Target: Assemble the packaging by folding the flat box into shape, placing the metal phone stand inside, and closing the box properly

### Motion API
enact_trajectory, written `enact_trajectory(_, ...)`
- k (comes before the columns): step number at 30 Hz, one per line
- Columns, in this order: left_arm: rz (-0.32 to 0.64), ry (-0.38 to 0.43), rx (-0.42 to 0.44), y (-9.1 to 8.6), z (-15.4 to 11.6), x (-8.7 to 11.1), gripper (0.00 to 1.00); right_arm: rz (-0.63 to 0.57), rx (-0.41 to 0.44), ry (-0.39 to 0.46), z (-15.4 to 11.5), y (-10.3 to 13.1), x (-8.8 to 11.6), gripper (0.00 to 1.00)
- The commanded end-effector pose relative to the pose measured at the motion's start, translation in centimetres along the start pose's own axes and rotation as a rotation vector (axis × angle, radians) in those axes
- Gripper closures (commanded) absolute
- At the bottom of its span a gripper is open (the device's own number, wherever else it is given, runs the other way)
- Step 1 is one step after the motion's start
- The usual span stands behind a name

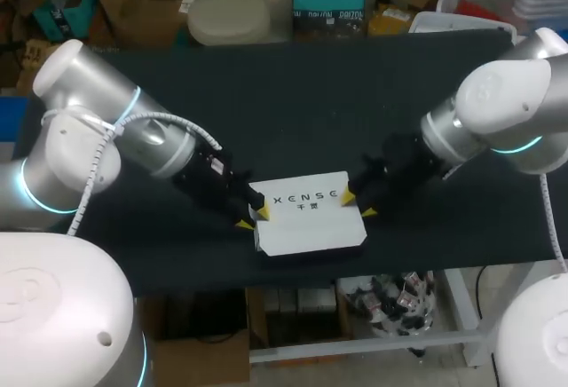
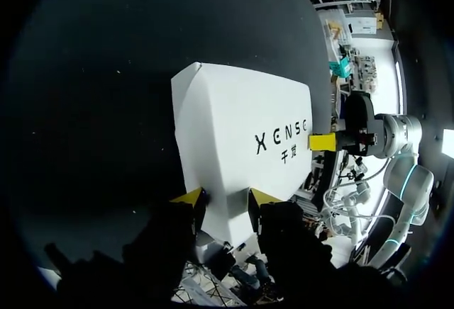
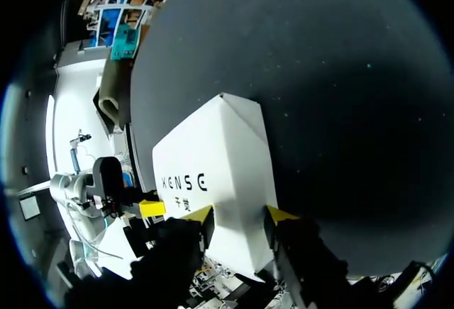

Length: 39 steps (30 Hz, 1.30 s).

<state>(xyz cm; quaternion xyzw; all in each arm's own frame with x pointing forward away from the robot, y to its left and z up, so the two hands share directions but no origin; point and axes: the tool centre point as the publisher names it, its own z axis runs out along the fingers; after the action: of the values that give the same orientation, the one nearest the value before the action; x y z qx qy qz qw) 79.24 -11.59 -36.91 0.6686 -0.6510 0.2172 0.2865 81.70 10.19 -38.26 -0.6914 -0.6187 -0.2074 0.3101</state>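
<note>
overhead view of a black tabletop [image 1: 311, 112] with a white box [image 1: 311, 218] lying flat near its front edge, about midway across. the box is folded into shape and its top face, which bears dark print, is up.

the left arm [image 1: 151, 143] comes in from the left and slopes down toward the box's left end. the left tool [image 1: 251, 218] sits at that end near the front corner, its yellow-tipped fingers spread apart. the right arm [image 1: 497, 112] comes in from the right and bends down toward the box's right end. the right tool [image 1: 356, 203] sits at that end, and its fingers are spread as well. the two tools face each other with the box between them.

the left wrist view looks along the box from its left end. the white end of the box fills the gap between the two spread yellow tips. it also shows a narrow side face folded down along the near short edge, and the right tool at the far end. the right wrist view gives the same picture from the other end: the box's end lies between the spread tips, and the left tool shows at the far end. only the overhead view shows how both arms are posed. the phone stand cannot be seen in any view.
</note>
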Motion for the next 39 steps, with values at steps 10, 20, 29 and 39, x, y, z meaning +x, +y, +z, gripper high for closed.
enact_trajectory(10,-0.008,0.029,-0.046,-0.6,0.5,1.6,0.58,0.026,0.072,0.004,0.4,0.1,1.8,0.53)
enact_trajectory(20,-0.014,0.035,-0.075,-0.6,0.0,2.0,0.58,0.063,0.116,-0.004,0.3,0.4,2.1,0.55)
enact_trajectory(29,-0.031,0.038,-0.096,-0.9,-0.4,2.2,0.58,0.08,0.134,-0.006,0.0,0.6,2.7,0.55)
enact_trajectory(39,-0.036,0.055,-0.124,-1.3,-0.9,2.7,0.59,0.105,0.161,0.003,-0.2,0.8,3.1,0.56)
